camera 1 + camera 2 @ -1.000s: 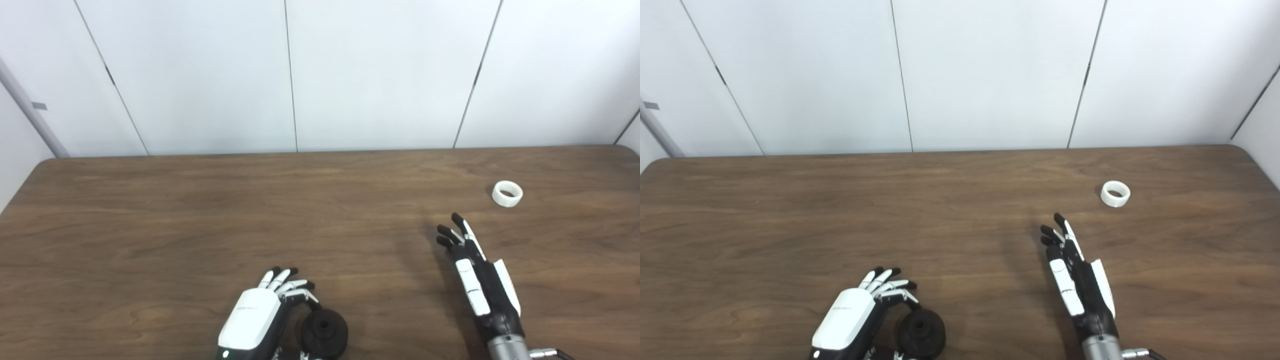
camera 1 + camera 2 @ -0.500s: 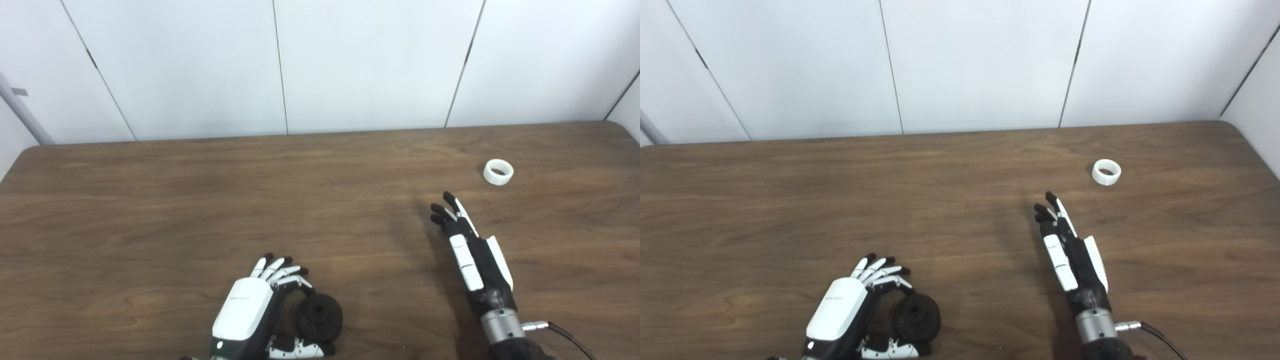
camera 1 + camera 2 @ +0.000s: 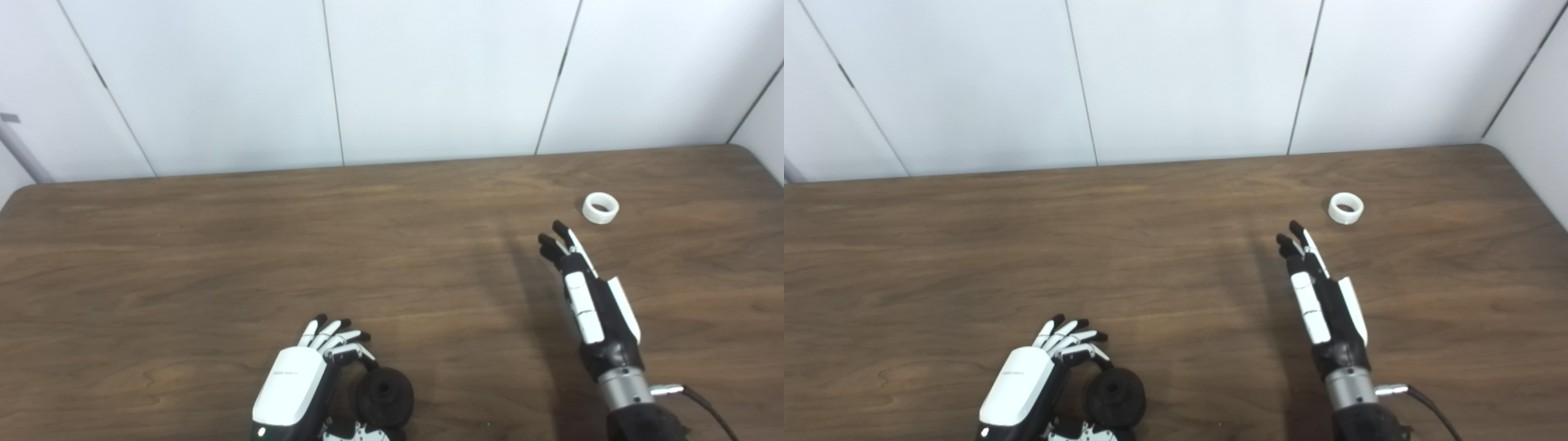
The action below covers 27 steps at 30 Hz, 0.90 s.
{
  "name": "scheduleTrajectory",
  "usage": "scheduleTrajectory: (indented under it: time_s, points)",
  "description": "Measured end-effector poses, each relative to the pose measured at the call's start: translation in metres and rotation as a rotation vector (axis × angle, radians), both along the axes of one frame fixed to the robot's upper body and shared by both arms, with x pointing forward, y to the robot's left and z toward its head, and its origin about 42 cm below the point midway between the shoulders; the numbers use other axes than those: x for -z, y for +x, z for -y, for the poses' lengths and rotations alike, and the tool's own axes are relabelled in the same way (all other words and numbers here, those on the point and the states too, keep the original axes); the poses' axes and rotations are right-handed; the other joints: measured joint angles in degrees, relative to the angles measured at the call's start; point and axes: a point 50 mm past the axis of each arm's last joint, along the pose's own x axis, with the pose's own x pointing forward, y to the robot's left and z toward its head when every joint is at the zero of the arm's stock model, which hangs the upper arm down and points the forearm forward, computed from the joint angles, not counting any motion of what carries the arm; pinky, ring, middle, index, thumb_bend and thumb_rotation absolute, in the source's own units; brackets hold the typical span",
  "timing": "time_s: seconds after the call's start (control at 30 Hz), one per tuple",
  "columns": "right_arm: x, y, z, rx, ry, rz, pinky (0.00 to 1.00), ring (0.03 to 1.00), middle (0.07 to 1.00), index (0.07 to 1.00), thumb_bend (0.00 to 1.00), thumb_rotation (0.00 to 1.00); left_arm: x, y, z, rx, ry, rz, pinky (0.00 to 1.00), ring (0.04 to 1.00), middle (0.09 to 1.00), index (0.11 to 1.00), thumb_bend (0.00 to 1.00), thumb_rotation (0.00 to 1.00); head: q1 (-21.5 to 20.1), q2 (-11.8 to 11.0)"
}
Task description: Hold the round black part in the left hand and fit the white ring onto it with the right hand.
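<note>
— Two task things: round black part (image 3: 384,396) at near table (image 3: 184,257) edge, cupped by left hand (image 3: 293,392), fingers curled round it, not clamped. White ring (image 3: 600,207) lies far right, nothing in the way.
— Change?
— Right hand (image 3: 591,300) has crept closer to the ring; flat, fingers straight, holding nothing, tips just short of it.

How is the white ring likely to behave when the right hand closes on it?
The white ring is small and lies flat on the smooth table, so it will probably skid if nudged rather than roll. It looks like rigid, light plastic, unlikely to deform. The right hand, open and short of it, may find it fiddly.
</note>
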Motion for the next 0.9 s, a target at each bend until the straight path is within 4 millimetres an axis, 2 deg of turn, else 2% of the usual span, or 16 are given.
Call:
scheduleTrajectory:
  time_s: [0.17,0.3,0.43,0.53,0.6,0.73,0.8,0.9]
  points:
    - [-0.014,0.012,0.022,0.029,-0.062,0.002,1.00,0.911,0.905,0.960,0.51,1.00,0.000,0.001,-0.002,-0.006,0.003,0.000,1.00,0.915,0.803,0.485,0.52,0.05,-2.47,-0.35]
    - [-0.030,0.028,0.031,0.042,-0.091,0.036,1.00,0.903,0.901,0.960,0.49,1.00,0.000,0.001,-0.004,-0.002,0.008,0.004,1.00,0.910,0.799,0.485,0.52,0.05,-3.52,-0.62]
    - [-0.042,0.039,0.040,0.060,-0.150,0.044,0.95,0.885,0.894,0.958,0.45,1.00,0.002,0.002,-0.006,0.006,0.008,0.009,1.00,0.908,0.798,0.485,0.52,0.05,-4.58,-0.88]
    - [-0.050,0.046,0.050,0.074,-0.205,0.038,0.96,0.898,0.907,0.968,0.47,1.00,0.002,0.002,-0.007,0.006,0.008,0.011,1.00,0.905,0.797,0.484,0.52,0.05,-5.02,-1.05]
    - [-0.056,0.051,0.058,0.087,-0.252,0.029,0.94,0.891,0.903,0.965,0.50,1.00,0.002,0.002,-0.007,0.006,0.009,0.012,1.00,0.906,0.798,0.484,0.52,0.05,-5.02,-1.05]
    - [-0.064,0.066,0.075,0.124,-0.377,0.004,0.88,0.875,0.882,0.956,0.48,1.00,0.003,0.002,-0.008,0.007,0.009,0.014,1.00,0.903,0.795,0.484,0.52,0.05,-5.55,-1.49]
    - [-0.065,0.077,0.082,0.136,-0.433,-0.010,0.84,0.876,0.889,0.948,0.47,0.93,0.003,0.003,-0.009,0.007,0.010,0.015,1.00,0.904,0.797,0.484,0.52,0.05,-5.55,-1.58]
    - [-0.062,0.091,0.090,0.143,-0.484,-0.041,0.73,0.833,0.903,0.950,0.47,0.71,0.003,0.003,-0.009,0.010,0.010,0.017,1.00,0.902,0.796,0.484,0.52,0.05,-5.55,-1.67]
